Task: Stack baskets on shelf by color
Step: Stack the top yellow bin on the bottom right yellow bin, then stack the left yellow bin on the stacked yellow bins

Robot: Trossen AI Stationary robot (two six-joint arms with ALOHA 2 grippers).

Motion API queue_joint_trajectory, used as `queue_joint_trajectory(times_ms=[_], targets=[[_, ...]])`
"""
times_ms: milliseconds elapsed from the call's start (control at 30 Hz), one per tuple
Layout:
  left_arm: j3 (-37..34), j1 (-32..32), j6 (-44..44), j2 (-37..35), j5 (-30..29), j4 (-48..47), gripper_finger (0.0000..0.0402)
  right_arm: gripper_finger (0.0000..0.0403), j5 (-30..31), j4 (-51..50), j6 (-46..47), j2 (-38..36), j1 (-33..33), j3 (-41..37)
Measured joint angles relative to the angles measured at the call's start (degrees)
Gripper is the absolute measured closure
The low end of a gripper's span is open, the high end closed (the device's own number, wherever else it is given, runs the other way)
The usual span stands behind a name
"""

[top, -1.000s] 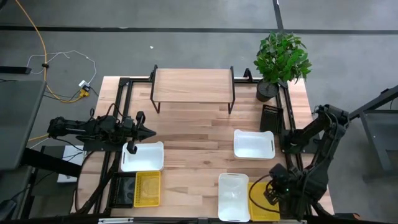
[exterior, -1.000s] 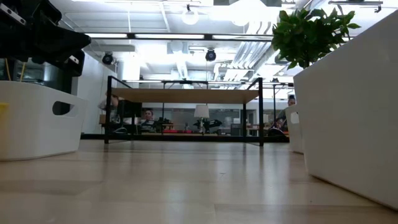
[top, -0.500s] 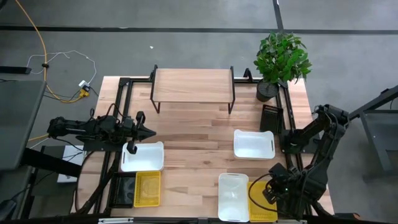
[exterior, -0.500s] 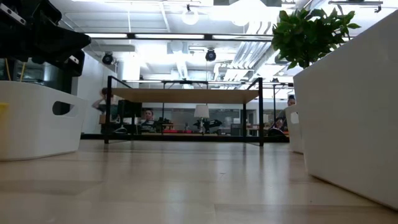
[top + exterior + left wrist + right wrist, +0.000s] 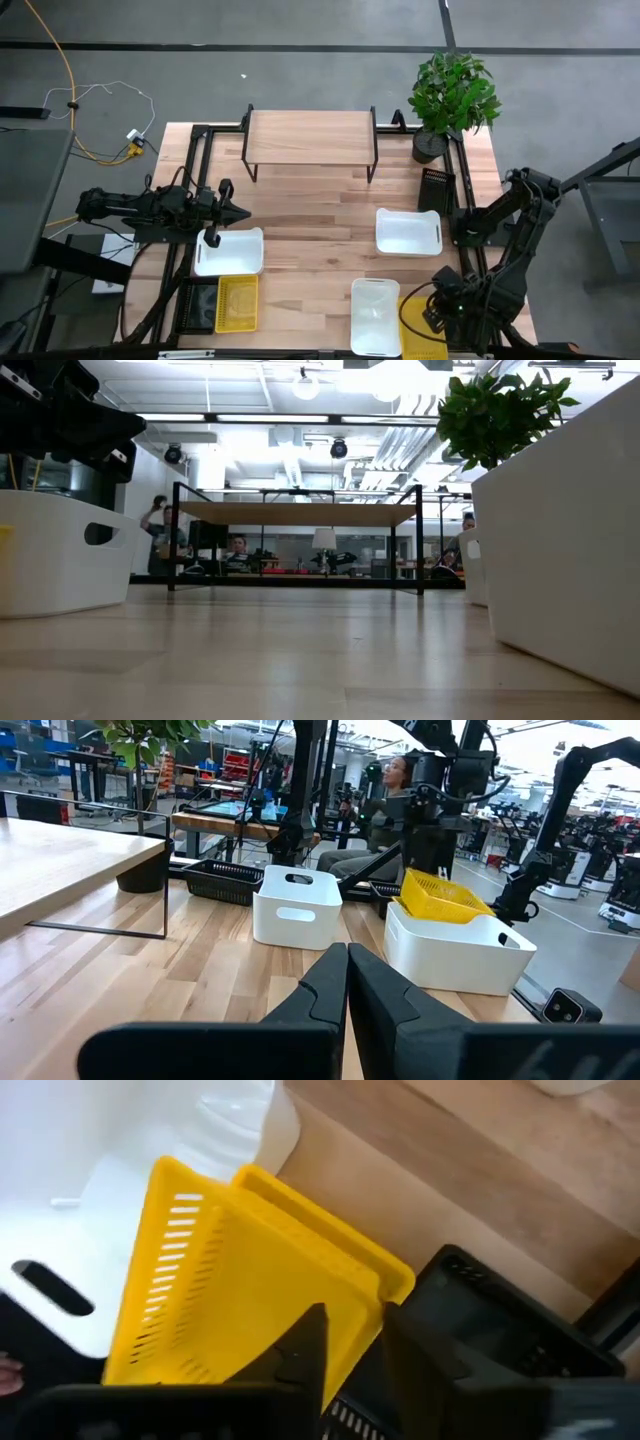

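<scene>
Wooden tabletop (image 5: pixel 310 205) held baskets well apart from the empty shelf (image 5: pixel 310 137). Right gripper (image 5: pixel 350 1342), jaws parted astride a tilted yellow basket (image 5: pixel 250 1285) wall, risked dropping it; left gripper (image 5: pixel 346 982) waited closed.

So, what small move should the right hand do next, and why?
Probably open the right hand further to let go of the yellow basket's rim. One finger sits inside the rim, one outside, with a gap left, and the shelf holds no baskets.
</scene>
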Motion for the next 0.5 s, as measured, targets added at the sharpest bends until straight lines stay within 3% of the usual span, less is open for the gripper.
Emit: queue_joint_trajectory(times_ms=[267,433,500], targets=[[0.00,0.00,0.00,0.00,0.00,0.01,0.0401,0.0220,-2.12,2.82,-0.57,-0.09,0.00,0.00],[0.00,0.01,-0.01,-0.02,0.00,0.00,0.0401,0.0196,-1.97,3.63,-3.31,-0.09,0.00,0.00],[0.00,-0.01,0.00,0.00,0.00,-0.02,0.0401,0.0194,0.84,3.28,-4.65,-0.09,0.00,0.00]])
